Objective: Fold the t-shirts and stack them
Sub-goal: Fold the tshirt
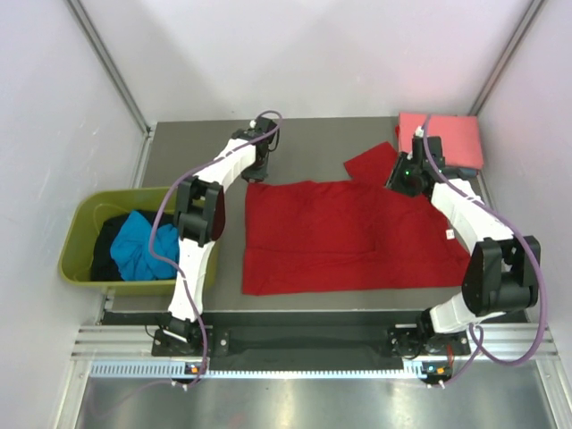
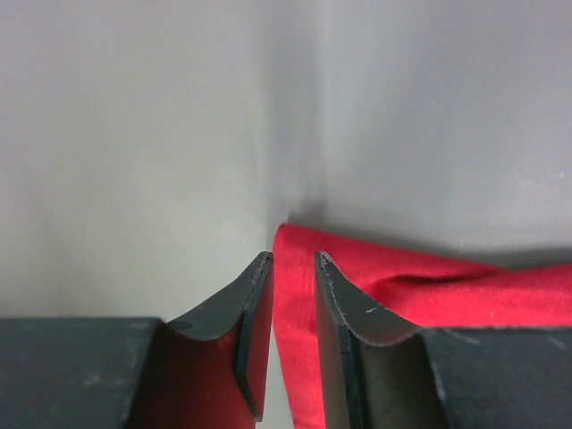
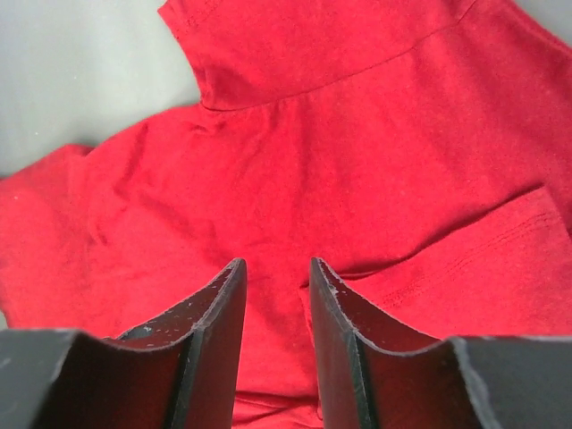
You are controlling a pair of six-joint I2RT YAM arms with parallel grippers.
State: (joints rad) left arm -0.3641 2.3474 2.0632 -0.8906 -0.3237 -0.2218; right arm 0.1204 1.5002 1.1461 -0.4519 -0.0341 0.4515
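Counter: gray, carries all items. Red t-shirt: spread flat at ctr, sleeve toward far right. Olive-green tub: on counter's left end, w/ turquoise t-shirt over black t-shirt. Salmon-pink t-shirt: folded, far-right corner. Left tool: you see it at red tee's far-left corner, jaws part-open, cloth edge showing in the gap, not clamped. Right tool: well above red tee near its sleeve, jaws part-open, holding nothing.
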